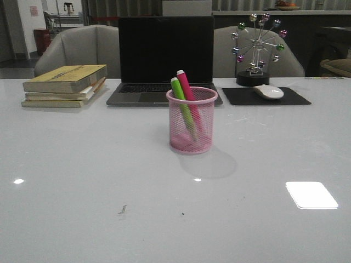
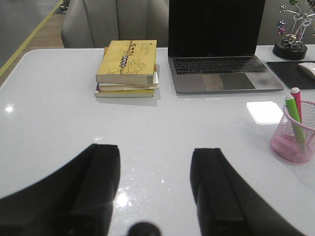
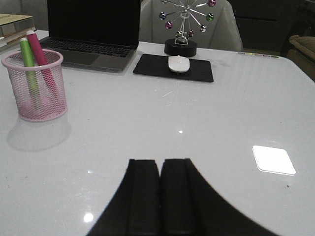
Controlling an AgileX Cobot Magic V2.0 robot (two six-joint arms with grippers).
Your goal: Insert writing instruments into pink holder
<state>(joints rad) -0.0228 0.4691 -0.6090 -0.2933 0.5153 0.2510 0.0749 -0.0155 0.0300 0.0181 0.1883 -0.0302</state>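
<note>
Nearest the front camera, bare table [image 1: 164, 219] is being shown, with no arm reaching over it. Further back, at the table's middle, the holder [image 1: 192, 121] is standing upright, and both markers are being held inside it: the green marker [image 1: 180, 97] and the pink marker [image 1: 187, 87] are leaning together toward the left, their tips showing above the rim. The task is judged to be done. The left gripper [image 2: 155, 189] is being held with its jaws wide apart and nothing between them, high over the table and well apart from the holder. The right gripper [image 3: 160, 196] is being kept with its jaws pressed together, empty. Whatever is being done now is best done slowly and clear of the holder, so that it is not being tipped.
</note>
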